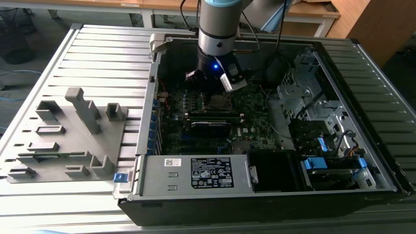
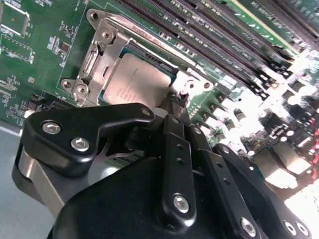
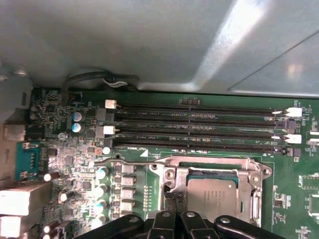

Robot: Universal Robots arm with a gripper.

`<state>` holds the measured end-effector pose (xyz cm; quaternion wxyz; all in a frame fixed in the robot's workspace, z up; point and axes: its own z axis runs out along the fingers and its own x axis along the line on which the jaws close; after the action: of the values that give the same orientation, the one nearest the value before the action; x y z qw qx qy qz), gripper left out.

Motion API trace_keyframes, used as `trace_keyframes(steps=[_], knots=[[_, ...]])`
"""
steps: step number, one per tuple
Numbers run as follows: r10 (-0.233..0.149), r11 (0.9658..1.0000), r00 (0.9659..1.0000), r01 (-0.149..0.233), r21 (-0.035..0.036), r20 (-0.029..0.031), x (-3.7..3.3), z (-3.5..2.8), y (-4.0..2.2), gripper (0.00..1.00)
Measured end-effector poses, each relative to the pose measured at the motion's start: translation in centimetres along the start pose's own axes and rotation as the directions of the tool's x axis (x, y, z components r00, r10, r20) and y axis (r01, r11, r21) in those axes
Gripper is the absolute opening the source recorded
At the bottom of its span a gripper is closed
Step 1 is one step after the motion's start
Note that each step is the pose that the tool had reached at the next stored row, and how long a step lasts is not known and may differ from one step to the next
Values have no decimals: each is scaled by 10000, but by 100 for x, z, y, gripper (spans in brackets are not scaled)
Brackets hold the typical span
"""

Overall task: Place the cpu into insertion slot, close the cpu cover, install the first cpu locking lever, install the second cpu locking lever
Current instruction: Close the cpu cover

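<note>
The table [image 1: 97, 53] is a pale grey metal top of long ribbed slats running from the exterior view's left to its right. An open computer case [image 1: 195, 195] lies on its side over the table's middle and the exterior view's right, its open face up and its black end at the near edge. Just beside it, on the exterior view's left, a grey holder block [image 1: 65, 141] with upright posts and slots rests flat on the slats.

cpu [image 2: 135, 82] in insertion slot [image 3: 212, 174], cover [image 2: 97, 57] framing it
</note>
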<state>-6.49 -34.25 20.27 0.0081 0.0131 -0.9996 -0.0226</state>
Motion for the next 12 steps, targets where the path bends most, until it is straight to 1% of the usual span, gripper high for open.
trace_keyframes(steps=[3,10,12], knots=[[0,10000,10000,0,2,-1,1,-54,2,11],[0,10000,10000,0,2,-1,4,-216,9,11],[0,10000,10000,0,-1,0,3,-220,10,11]])
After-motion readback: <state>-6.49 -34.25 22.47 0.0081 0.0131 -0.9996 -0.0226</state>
